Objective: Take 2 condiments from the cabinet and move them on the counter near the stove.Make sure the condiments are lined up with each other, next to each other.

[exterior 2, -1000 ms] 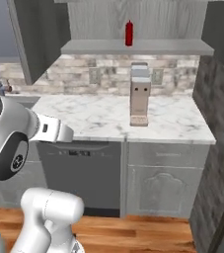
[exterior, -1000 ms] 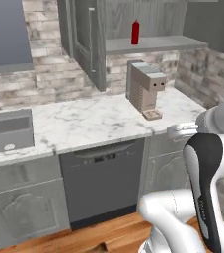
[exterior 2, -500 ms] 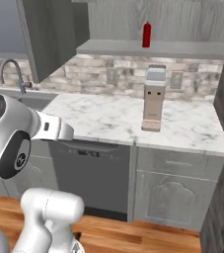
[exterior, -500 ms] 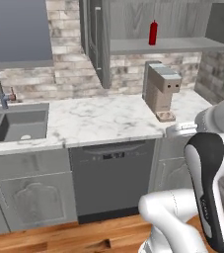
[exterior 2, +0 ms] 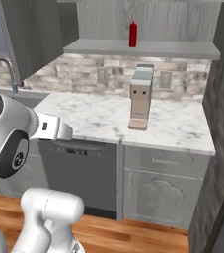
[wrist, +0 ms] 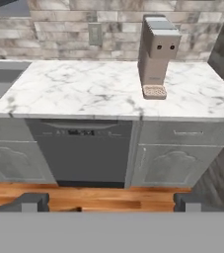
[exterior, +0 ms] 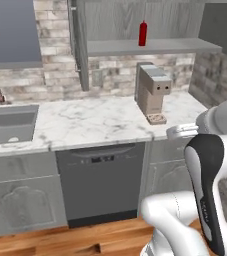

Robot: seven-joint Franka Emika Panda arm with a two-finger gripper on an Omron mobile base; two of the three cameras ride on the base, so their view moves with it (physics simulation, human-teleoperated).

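Scene: mobile Panda arm faces a marble counter (exterior: pixel 85 122) in a rendered kitchen, coffee machine (exterior: pixel 152 92) to the right.
Condiment: one red squeeze bottle (exterior: pixel 143 33) upright on the open cabinet shelf (exterior: pixel 150 46), above the machine (a 2nd bottle isn't evident).
Gripper (wrist: pixel 111 201): empty, fingers wide apart, low, well short of the shelf.
Approach tip: raise arm high, come in level w/ jaws straddling bottle body, close below the nozzle.

— What is sitting on the bench (exterior: pixel 95 122)?
— A coffee machine (exterior: pixel 152 92) is standing toward its right end, near the back wall, and a sink (exterior: pixel 7 125) is sitting at the left end.
— And the cabinet shelf (exterior 2: pixel 148 48)?
— One red bottle (exterior 2: pixel 132 34) is standing upright near its middle.
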